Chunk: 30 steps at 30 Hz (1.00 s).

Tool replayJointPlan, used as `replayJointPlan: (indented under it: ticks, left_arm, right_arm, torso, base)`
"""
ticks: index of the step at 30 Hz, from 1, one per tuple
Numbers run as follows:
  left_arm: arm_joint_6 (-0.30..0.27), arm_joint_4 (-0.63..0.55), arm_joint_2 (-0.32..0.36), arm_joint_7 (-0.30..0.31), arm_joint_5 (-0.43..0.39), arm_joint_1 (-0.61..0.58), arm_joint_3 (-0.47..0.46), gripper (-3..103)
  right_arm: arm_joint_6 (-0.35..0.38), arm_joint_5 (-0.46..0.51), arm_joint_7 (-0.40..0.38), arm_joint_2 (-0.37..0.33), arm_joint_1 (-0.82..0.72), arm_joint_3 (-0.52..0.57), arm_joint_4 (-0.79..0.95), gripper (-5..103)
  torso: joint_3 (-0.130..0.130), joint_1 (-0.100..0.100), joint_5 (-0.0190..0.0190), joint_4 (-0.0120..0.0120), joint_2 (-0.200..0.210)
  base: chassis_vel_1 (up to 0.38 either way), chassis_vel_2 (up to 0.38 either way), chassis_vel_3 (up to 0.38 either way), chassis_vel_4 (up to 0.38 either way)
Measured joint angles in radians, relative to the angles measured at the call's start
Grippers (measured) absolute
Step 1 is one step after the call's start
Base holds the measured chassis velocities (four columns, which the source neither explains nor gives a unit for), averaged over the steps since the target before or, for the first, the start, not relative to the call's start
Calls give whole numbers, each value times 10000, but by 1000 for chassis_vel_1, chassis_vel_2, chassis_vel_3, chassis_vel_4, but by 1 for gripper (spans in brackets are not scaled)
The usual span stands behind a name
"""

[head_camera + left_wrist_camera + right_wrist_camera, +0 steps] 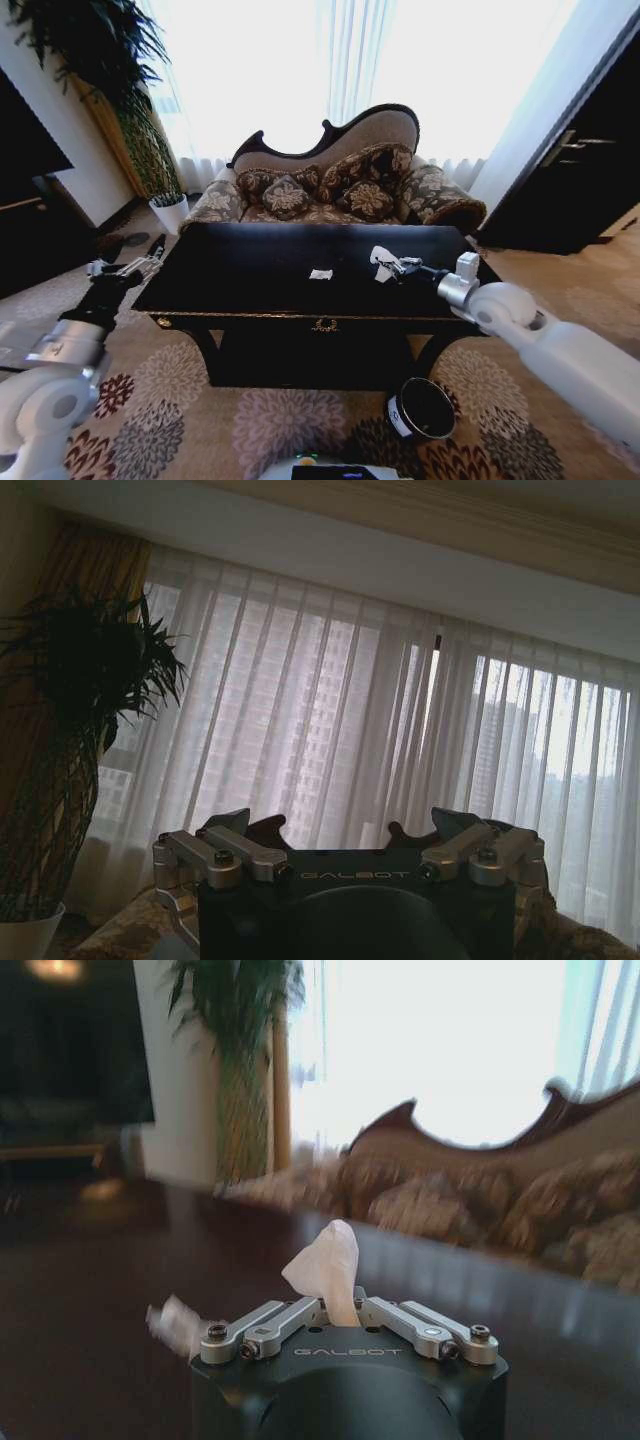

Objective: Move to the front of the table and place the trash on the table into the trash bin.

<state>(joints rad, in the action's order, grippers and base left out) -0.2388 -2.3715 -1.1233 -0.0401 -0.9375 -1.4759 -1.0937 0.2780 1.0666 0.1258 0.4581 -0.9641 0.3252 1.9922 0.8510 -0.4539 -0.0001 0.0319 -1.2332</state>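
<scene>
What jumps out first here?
The right gripper, out over the glossy black table, shut on a white crumpled paper scrap. A second scrap lies mid-table, and the black trash bin stands on the carpet at the table's front right.

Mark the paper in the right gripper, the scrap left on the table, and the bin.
Paper [325, 1265], right wrist view, on its white crumpled top.
Scrap [320, 274], head view, on its middle, mid-table.
Bin [398, 417], head view, on its whitish side patch.
</scene>
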Motion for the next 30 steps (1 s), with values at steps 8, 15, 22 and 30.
replayJointPlan:
  ticks: [8, 15, 22, 30]
  left_arm:
    - [-17, 174, -146, 176, 174, 416, 680, 100]
    - [48, 168, -449, 223, 451, 477, 1230, 100]
    - [35, 7, -550, 325, 488, 501, 1464, 100]
    - [20, -37, -639, 401, 516, 536, 1596, 100]
  right_arm:
    - [-790, -273, 611, 1542, -3956, 4018, 1058, 1]
    - [-2017, -690, 1541, 4225, -6974, 6958, 1495, 1]
    - [-3849, -1203, 2321, 5300, -7545, 7441, 948, 1]
    - [-5857, -1245, 4727, 6212, -7748, 7321, -971, 1]
  torso:
    - [-2, 1, -2, 6, 0]
    - [-3, 2, -2, 9, -1]
    - [-2, 1, -2, 5, 0]
    - [-1, 0, 0, 7, 0]
  base:
    - [0, 0, 0, 0]
    - [0, 0, 0, 0]
    - [0, 0, 0, 0]
    - [0, 0, 0, 0]
